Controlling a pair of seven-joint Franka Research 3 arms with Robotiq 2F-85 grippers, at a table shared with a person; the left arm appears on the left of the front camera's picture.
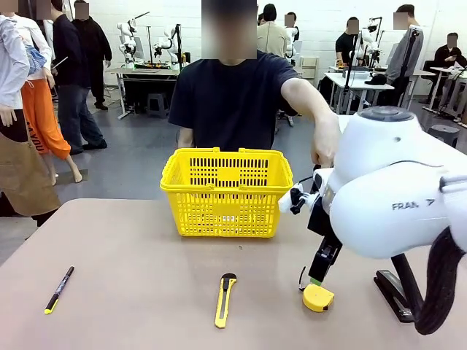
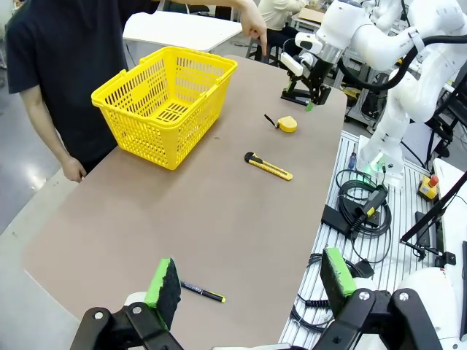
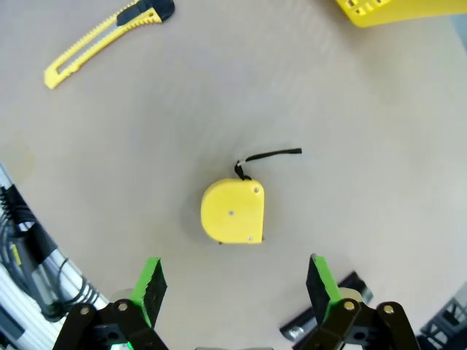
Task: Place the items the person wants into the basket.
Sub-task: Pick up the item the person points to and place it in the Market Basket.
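the desk (image 1: 131, 248) carries the yellow basket (image 1: 226, 211) at its far side, before the person (image 1: 233, 95). my right claw (image 3: 233, 271) hangs wide open above the yellow tape measure (image 3: 232, 212), touching nothing. my left claw (image 2: 249, 275) gapes empty too. the utility knife (image 1: 225, 299) lies beside the tape measure.

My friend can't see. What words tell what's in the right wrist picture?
A small yellow tape measure with a black strap lies on the tan table, just ahead of the open right gripper, which touches nothing. A yellow-and-black utility knife lies at top left, and a corner of the yellow basket shows at top right.
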